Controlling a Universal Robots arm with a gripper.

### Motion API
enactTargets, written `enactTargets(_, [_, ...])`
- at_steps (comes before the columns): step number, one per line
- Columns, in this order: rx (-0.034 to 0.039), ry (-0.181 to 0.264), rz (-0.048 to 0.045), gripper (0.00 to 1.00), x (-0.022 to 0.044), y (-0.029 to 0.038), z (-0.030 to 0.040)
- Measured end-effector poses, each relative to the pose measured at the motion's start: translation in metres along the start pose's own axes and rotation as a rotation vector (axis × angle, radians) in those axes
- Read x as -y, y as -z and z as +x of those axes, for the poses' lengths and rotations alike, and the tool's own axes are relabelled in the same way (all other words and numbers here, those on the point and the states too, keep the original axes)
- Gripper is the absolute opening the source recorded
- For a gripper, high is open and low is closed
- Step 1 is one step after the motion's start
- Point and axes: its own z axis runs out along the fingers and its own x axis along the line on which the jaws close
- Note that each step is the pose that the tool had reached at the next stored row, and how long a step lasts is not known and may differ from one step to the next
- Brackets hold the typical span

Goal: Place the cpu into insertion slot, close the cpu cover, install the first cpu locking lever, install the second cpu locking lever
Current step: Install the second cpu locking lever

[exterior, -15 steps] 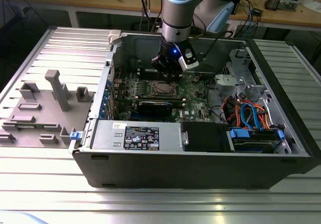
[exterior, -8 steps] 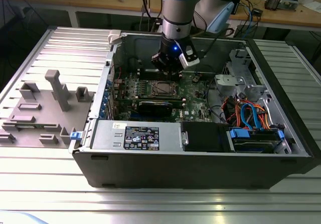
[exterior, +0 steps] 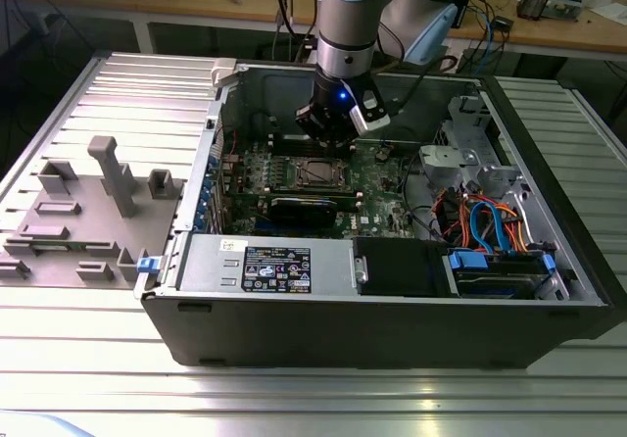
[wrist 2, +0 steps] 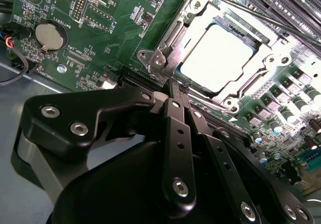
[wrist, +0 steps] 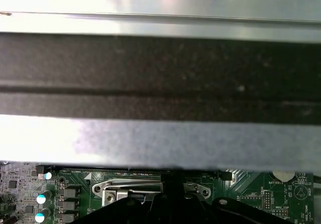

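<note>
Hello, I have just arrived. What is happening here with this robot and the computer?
A robot arm is working inside an open computer case. Its gripper, jaws together, sits at the edge of the insertion slot on the green motherboard. The cpu already lies in the slot, and the cpu cover is down around it. The gripper holds nothing that I can see.

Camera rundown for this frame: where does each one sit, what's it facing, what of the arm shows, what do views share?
Exterior view: off the arm, looking down into the open computer case; arm and gripper hang over the cpu cover.
Second wrist view: on the arm, looking past the gripper at the cpu seated under the closed cpu cover.
First wrist view: on the arm, facing the case wall, with the board below.
Shared: all show the socket area.
</note>
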Motion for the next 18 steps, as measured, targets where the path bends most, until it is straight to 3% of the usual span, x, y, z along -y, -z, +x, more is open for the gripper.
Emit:
enactTargets(9, [-0.0001, 0.0, 0.0002, 0.11, 0.0006, 0.0001, 0.0])
enactTargets(18, [0.0, 0.0, 0.0, 0.11, 0.0092, 0.0004, 0.0003])
